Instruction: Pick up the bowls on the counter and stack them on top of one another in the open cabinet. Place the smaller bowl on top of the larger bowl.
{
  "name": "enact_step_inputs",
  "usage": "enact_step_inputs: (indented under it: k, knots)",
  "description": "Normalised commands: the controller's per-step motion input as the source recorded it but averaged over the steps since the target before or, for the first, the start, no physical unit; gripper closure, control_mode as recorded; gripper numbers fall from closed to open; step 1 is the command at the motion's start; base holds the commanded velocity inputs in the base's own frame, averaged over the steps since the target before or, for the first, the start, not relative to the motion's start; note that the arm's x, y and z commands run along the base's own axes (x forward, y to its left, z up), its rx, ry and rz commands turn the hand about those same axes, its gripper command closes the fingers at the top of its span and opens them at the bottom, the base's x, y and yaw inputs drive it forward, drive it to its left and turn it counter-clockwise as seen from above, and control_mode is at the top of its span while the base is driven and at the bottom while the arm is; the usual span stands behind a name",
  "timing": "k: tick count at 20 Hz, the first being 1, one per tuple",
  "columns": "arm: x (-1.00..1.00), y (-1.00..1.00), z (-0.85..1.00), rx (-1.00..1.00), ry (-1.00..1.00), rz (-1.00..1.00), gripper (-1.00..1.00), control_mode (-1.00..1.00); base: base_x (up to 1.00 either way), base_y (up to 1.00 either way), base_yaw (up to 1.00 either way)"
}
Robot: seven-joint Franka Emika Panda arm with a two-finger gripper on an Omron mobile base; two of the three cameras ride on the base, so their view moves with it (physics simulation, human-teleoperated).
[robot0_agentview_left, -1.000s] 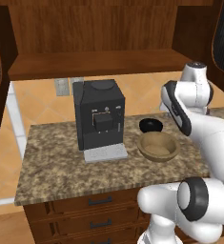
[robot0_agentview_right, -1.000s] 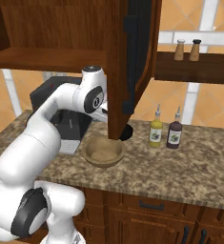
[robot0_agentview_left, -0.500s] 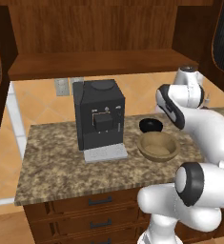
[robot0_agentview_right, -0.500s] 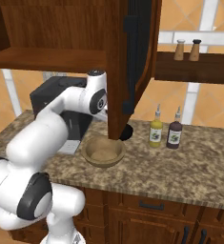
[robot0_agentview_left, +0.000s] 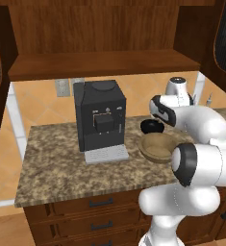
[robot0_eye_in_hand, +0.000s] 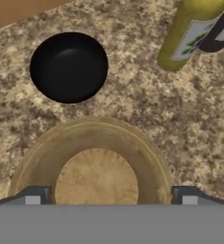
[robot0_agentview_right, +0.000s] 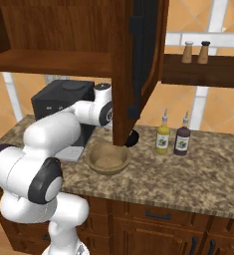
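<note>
Left base view: your arm bends in over the tabletop [robot0_agentview_left: 61, 163]. Take the coffee machine [robot0_agentview_left: 101, 120] as landmark. The larger bowl [robot0_agentview_left: 157, 146] sits to its right on the granite, and the smaller bowl [robot0_agentview_left: 152, 126] lies just behind that, toward the wall. Both are still down low because neither is lifted yet. The open cabinet [robot0_agentview_left: 100, 65] shelf runs above the machine, bare where it shows.

Right base view: the cabinet door [robot0_agentview_right: 136, 69] hangs open in front, hiding your wrist. The larger bowl [robot0_agentview_right: 107, 158] sits right of the machine [robot0_agentview_right: 63, 107], with two bottles [robot0_agentview_right: 163, 138] further right.

Hand view: the hand [robot0_eye_in_hand: 108, 198] points down over the larger bowl [robot0_eye_in_hand: 96, 164], fingertips [robot0_eye_in_hand: 30, 196] spread wide, one at each side of its rim, nothing held. That suits taking the wide one first, as the base of the stack. The smaller bowl [robot0_eye_in_hand: 68, 66] lies just beyond.
</note>
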Motion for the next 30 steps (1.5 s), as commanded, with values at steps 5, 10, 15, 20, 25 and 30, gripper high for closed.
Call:
enact_step_inputs:
  k: [5, 10, 15, 20, 25, 30]
  knots:
    - [0.53, -0.23, -0.36, 0.0, -0.04, 0.0, -1.0, -1.0, 0.0, 0.0, 0.0]
    - [0.43, -0.33, -0.3, 0.0, -0.07, 0.02, -1.0, -1.0, 0.0, 0.0, 0.0]
    - [0.29, 0.0, -0.27, 0.0, -0.03, 0.0, -1.0, -1.0, 0.0, 0.0, 0.0]
    - [0.1, 0.0, -0.4, 0.0, 0.0, 0.02, -1.0, -1.0, 0.0, 0.0, 0.0]
    - [0.31, -0.12, -0.31, 0.01, 0.0, 0.05, -1.0, -1.0, 0.0, 0.0, 0.0]
    - [0.44, -0.15, -0.21, 0.02, 0.0, 0.02, -1.0, -1.0, 0.0, 0.0, 0.0]
